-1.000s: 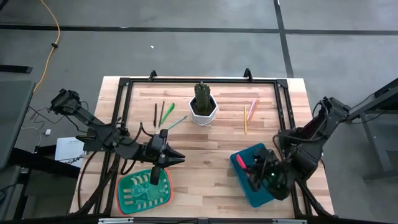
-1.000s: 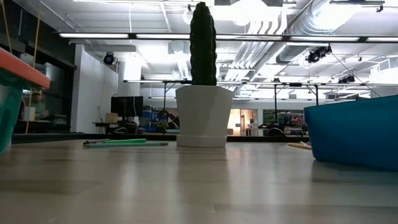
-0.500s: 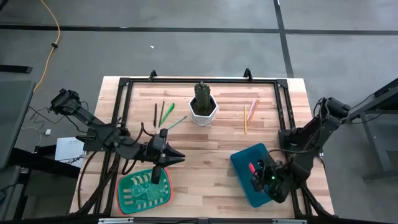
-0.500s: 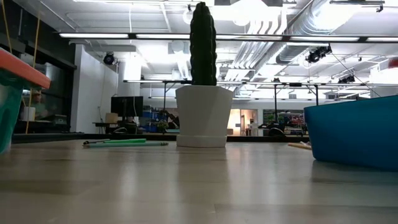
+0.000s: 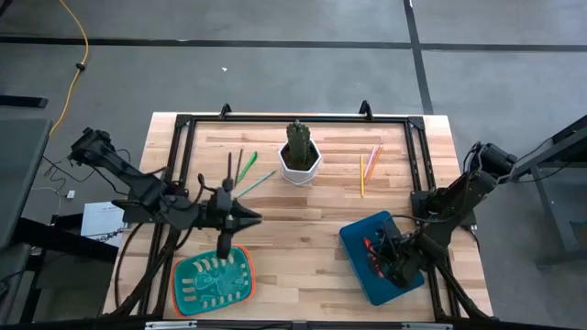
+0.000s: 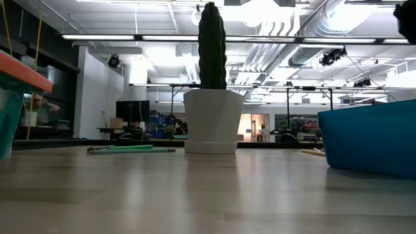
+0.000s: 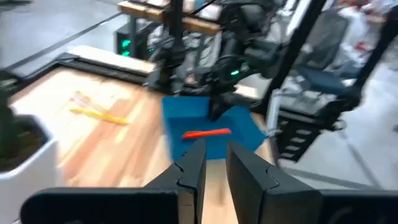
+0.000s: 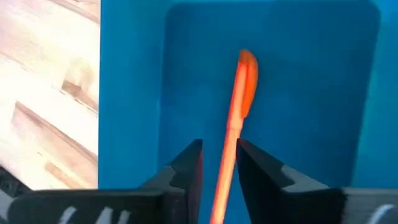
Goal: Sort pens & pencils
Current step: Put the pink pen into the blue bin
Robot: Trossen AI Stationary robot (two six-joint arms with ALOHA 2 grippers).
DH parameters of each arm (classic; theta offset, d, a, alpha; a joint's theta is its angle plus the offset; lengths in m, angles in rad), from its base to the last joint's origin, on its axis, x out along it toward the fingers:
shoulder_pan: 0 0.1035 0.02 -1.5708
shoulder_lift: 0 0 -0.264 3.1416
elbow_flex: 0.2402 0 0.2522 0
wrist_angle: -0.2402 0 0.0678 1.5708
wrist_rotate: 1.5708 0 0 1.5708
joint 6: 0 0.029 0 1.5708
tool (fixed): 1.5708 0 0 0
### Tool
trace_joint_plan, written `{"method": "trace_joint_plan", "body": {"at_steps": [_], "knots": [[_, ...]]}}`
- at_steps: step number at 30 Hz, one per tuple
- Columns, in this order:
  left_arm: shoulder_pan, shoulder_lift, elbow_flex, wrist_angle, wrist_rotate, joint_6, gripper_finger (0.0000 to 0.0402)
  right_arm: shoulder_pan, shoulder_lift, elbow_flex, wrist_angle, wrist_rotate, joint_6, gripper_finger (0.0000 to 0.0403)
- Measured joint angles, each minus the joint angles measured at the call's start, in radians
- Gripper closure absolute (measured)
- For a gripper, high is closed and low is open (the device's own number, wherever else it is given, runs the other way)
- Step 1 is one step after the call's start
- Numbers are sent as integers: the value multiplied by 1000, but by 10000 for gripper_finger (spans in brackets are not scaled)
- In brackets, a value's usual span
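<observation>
Orange-red plastic pen (image 8: 239, 106) lies in my blue plastic bin (image 5: 374, 259) between the slightly parted right jaws (image 8: 218, 163), which don't pinch it, while my left jaws (image 5: 223, 240), narrowly open and empty, hang high over the wooden table beyond the green tray (image 5: 213, 283).

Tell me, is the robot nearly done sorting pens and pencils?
Not yet. Nothing looks finished. In hand: the right gripper is over the blue bin with a red pen. Still to do: green pens and dark pencils beside the cactus pot, a yellow pencil and pink pen on its other side. The left gripper is moving away from the green tray.
</observation>
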Motion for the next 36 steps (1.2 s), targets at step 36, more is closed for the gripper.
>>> {"method": "trace_joint_plan", "body": {"at_steps": [36], "knots": [[397,-188,-1,-612,111,174,350,-1024,-305,0,9,-49,-837,295]]}}
